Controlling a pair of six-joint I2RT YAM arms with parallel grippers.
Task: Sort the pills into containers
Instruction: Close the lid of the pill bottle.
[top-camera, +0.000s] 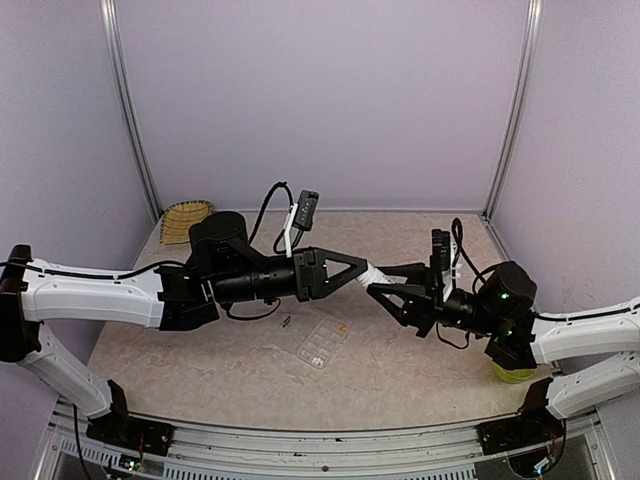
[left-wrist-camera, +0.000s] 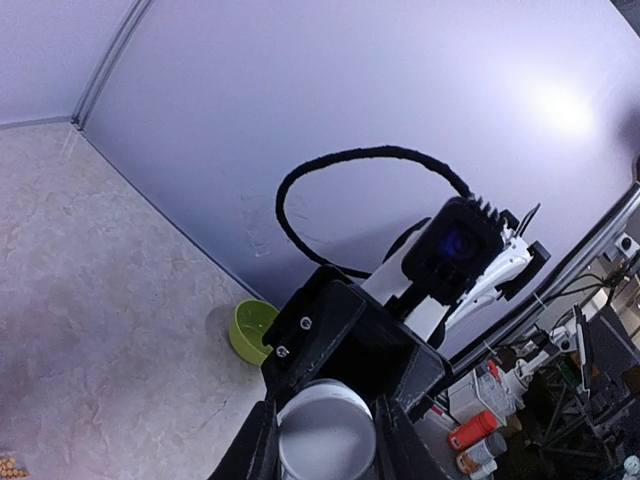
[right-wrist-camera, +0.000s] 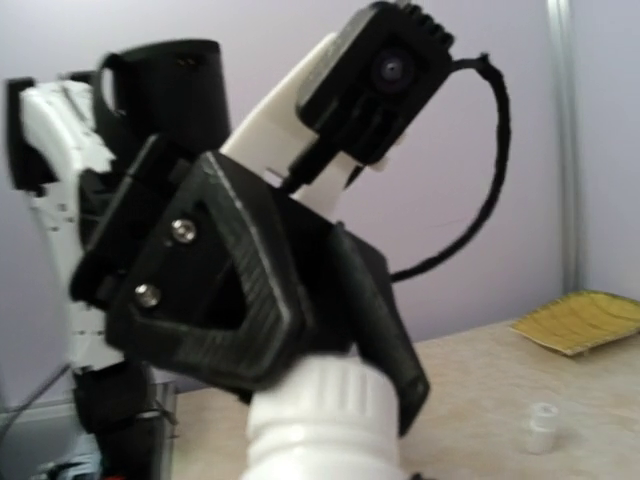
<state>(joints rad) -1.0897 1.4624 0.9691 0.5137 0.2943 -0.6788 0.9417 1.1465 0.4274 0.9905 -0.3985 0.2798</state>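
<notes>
Mid-frame, the left gripper (top-camera: 358, 270) is clamped on one end of a white bottle (top-camera: 372, 276), lying crosswise. The right gripper (top-camera: 382, 290) clasps its other end. The box (top-camera: 300, 345), holding few pills (top-camera: 344, 327), lies lower, beneath the left jaws.

I find the clear organizer box (top-camera: 322, 342) lying flat and slantwise at mid-table (top-camera: 200, 370). Orange-yellow pills sit in a far cell and pale pills (top-camera: 315, 359) in a near cell. A dark speck (top-camera: 286, 322), too small to identify, lies just left of the box.
</notes>
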